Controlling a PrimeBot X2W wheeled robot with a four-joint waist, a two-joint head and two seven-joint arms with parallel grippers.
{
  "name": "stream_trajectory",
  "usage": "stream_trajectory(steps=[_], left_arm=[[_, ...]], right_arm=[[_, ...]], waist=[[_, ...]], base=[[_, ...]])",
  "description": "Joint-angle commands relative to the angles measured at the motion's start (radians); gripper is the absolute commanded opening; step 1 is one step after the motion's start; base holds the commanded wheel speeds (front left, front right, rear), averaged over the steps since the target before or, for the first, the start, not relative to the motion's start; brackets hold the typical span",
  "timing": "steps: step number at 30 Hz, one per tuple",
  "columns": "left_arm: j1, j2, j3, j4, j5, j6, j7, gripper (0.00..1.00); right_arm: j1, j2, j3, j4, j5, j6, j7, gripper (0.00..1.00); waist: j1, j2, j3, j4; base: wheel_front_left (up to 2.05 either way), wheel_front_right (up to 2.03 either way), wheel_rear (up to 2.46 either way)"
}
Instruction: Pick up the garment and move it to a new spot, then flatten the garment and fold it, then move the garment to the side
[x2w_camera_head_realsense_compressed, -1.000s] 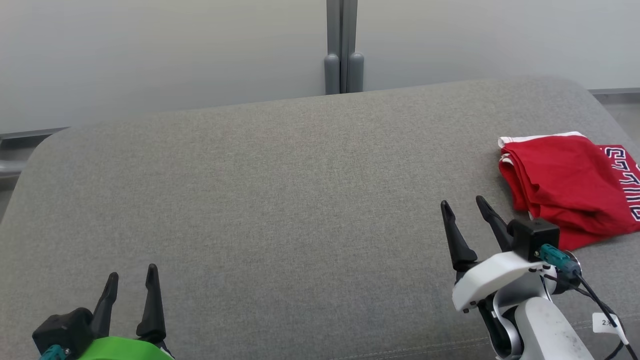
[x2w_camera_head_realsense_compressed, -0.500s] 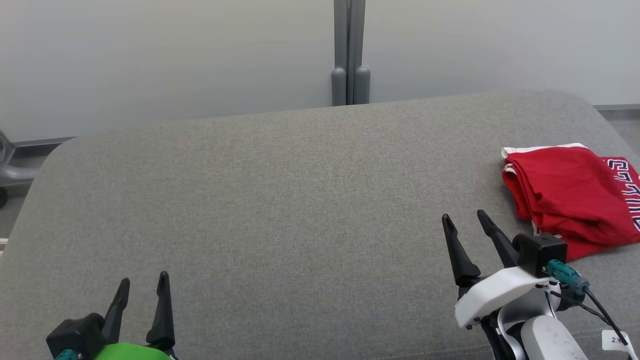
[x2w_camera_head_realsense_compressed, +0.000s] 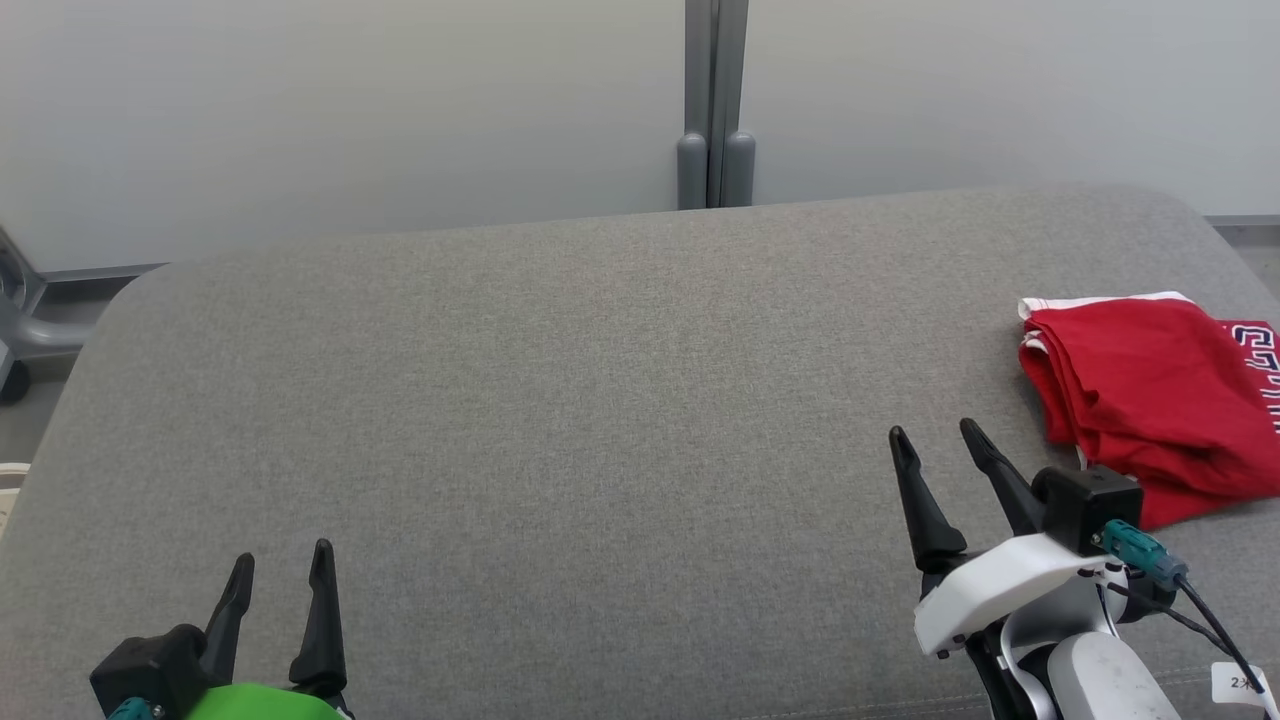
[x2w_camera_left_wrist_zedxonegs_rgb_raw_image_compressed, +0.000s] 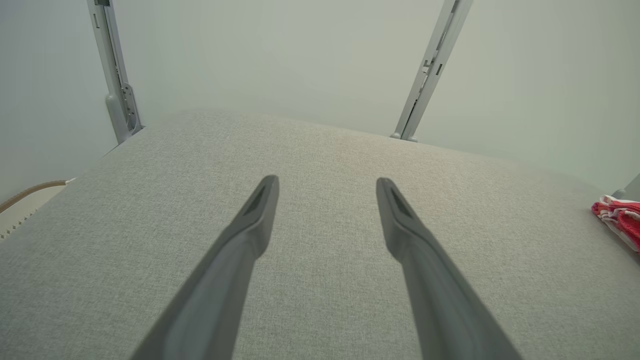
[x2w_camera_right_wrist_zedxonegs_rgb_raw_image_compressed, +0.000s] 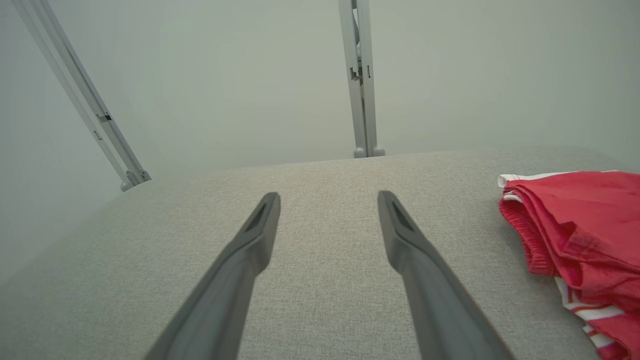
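The garment (x2w_camera_head_realsense_compressed: 1150, 400), red with white trim and lettering, lies folded at the right side of the grey cushioned surface (x2w_camera_head_realsense_compressed: 600, 400). In the right wrist view the garment (x2w_camera_right_wrist_zedxonegs_rgb_raw_image_compressed: 580, 235) sits to the right of my fingers. A corner of the garment (x2w_camera_left_wrist_zedxonegs_rgb_raw_image_compressed: 617, 220) shows at the far right of the left wrist view. My right gripper (x2w_camera_head_realsense_compressed: 935, 432) hovers open just left of the garment, nothing between its fingers. Open and holding nothing, my left gripper (x2w_camera_head_realsense_compressed: 282, 556) stays at the lower left, far from the cloth.
A pale wall with a grey vertical post (x2w_camera_head_realsense_compressed: 715, 110) rises behind the surface. A grey frame piece (x2w_camera_head_realsense_compressed: 30, 320) shows past the surface's left edge. The surface's rounded far corners fall away at left and right.
The whole picture has shifted right and down a little, so the camera has moved. Both grippers keep their open stance and the garment lies as before.
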Motion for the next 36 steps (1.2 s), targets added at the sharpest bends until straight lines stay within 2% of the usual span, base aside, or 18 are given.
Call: stream_trajectory(steps=[1, 5, 6, 10, 25, 36], left_arm=[[-0.005, 0.0, 0.007, 0.0, 0.01, 0.005, -0.004, 1.0], [-0.005, 0.002, 0.01, -0.003, 0.03, 0.013, -0.004, 1.0], [-0.005, 0.005, 0.009, -0.003, 0.035, 0.015, -0.004, 0.0], [0.007, -0.024, -0.011, 0.026, 0.023, 0.009, 0.005, 0.0], [-0.051, -0.102, 0.085, 0.088, -0.146, -0.077, 0.062, 0.0], [-0.088, -0.148, 0.141, 0.127, -0.243, -0.128, 0.096, 0.0]], right_arm=[[0.009, -0.001, -0.004, -0.006, 0.001, -0.001, 0.003, 1.0], [0.007, -0.001, -0.008, -0.009, 0.0, -0.001, 0.004, 1.0], [0.007, -0.001, -0.01, -0.01, -0.001, -0.001, 0.004, 0.0], [0.023, 0.002, -0.003, 0.028, 0.001, 0.0, 0.003, 0.0], [-0.011, 0.001, -0.063, 0.067, 0.269, 0.0, 0.049, 0.0], [-0.031, 0.0, -0.098, 0.089, 0.422, 0.0, 0.076, 0.0]], waist=[[0.0, 0.0, 0.001, 0.001], [0.0, 0.0, 0.003, 0.002], [0.0, 0.0, 0.004, 0.003], [0.0, 0.0, 0.004, 0.003], [0.0, 0.0, 0.012, 0.004], [0.0, 0.0, 0.018, 0.004]], base=[[0.0, 0.0, 0.0], [0.0, 0.0, 0.0], [0.0, 0.0, 0.0], [0.0, 0.0, 0.0], [0.0, 0.0, 0.0], [0.0, 0.0, 0.0]])
